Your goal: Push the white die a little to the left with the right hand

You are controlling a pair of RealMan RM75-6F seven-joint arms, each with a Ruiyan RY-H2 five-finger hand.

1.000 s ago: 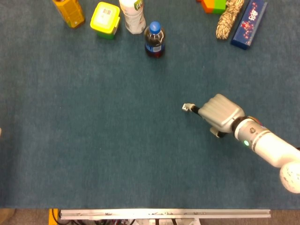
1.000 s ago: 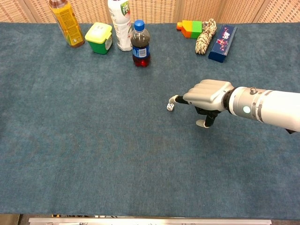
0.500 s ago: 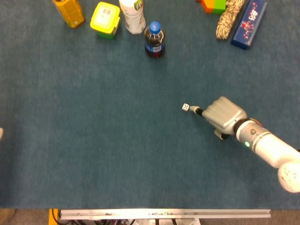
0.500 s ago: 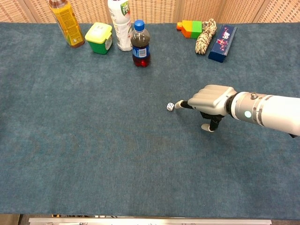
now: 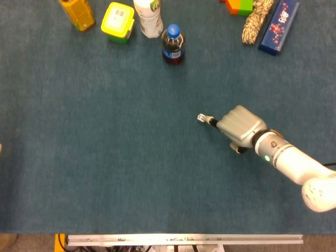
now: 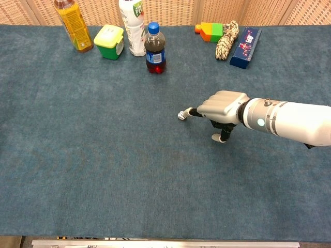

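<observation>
While the right hand (image 5: 239,127) reaches in from about four o'clock on the blue-carpeted counter (image 5: 105,157), one outstretched finger (image 6: 192,112) points toward nine o'clock with its tip touching the white die (image 5: 200,117). The remaining fingers are curled under the palm and hold nothing — this is a poke, not a grasp.

The die sits near the middle of the counter, a little to the three o'clock side, well apart from everything else. Compared with half a second ago, both die and hand have shifted toward nine o'clock: the die was then just off the fingertip and further right, and it now lies noticeably leftward with the fingertip against it. A second ago the fingertip was also at the die, so the hand seems to have drawn back and then pushed.

That shift suggests the push is under way and may already be enough, since the task asks for only a small move left. A judgement only: the next step is likely to ease off and lift away without dragging the die back.

Along the twelve o'clock edge stand an orange bottle (image 6: 74,26), a green tub with a yellow lid (image 6: 109,42), a white bottle (image 6: 132,26) and a dark cola bottle (image 6: 154,49); toward one o'clock lie coloured blocks (image 6: 209,30), a rope bundle (image 6: 225,40) and a blue box (image 6: 245,41). The left hand does not show in either view.
</observation>
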